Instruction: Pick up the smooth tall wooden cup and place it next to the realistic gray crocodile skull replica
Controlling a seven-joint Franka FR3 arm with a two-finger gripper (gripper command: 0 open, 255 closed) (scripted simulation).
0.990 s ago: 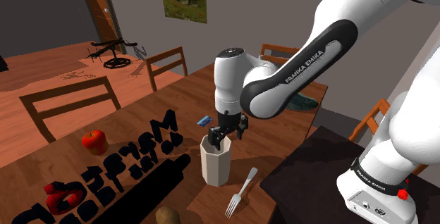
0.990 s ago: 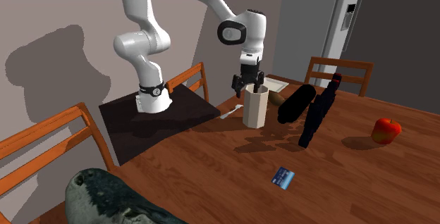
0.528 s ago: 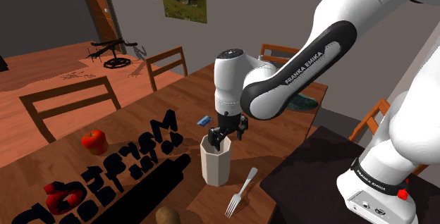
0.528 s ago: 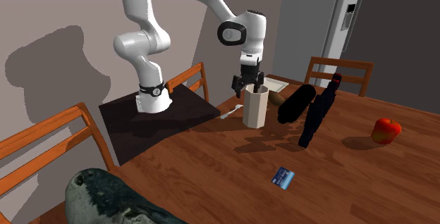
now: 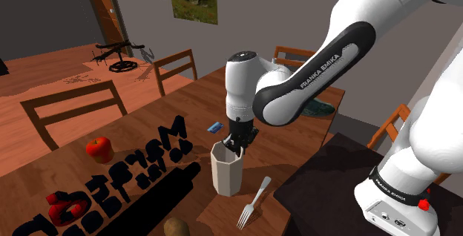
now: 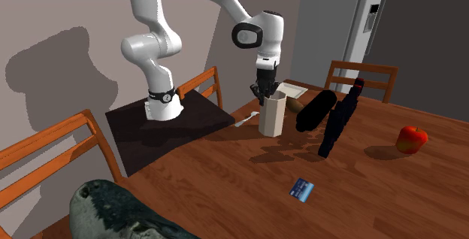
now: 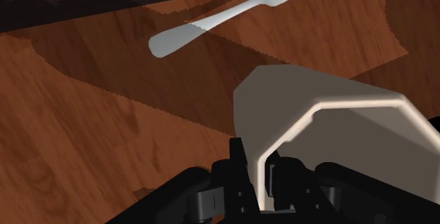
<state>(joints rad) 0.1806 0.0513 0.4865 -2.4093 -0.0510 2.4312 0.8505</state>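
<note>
We see the hand (image 5: 237, 144) lowered onto the rim of the tall cup (image 5: 226, 171), a pale, cream-coloured, faceted vessel that stands upright on the wooden bench (image 6: 376, 192). In the wrist view the two black fingers (image 7: 238, 173) are drawn close together and pinch the cup's wall between them, one on the outside and one inside the mouth, so the hand (image 7: 261, 177) is clamped on the rim. From the second exterior view the hand (image 6: 264, 93) comes down from straight above the cup (image 6: 272, 116), and the cup's base rests on the bench.

A silver fork (image 5: 254, 201) lies just beside the cup, between it and the dark stand (image 6: 173, 128). On the cup's other side, in the second exterior view, two black things (image 6: 316, 110) lie near it, one a thick cylinder, and a red apple (image 6: 412, 137) sits further along the bench. A small blue card (image 6: 302, 189) lies flat on the wood, out in the open.

The grey crocodile skull (image 6: 113, 211) fills the second exterior view's lower left corner, well apart from the cup, with the card off to the right of the skull.
</note>
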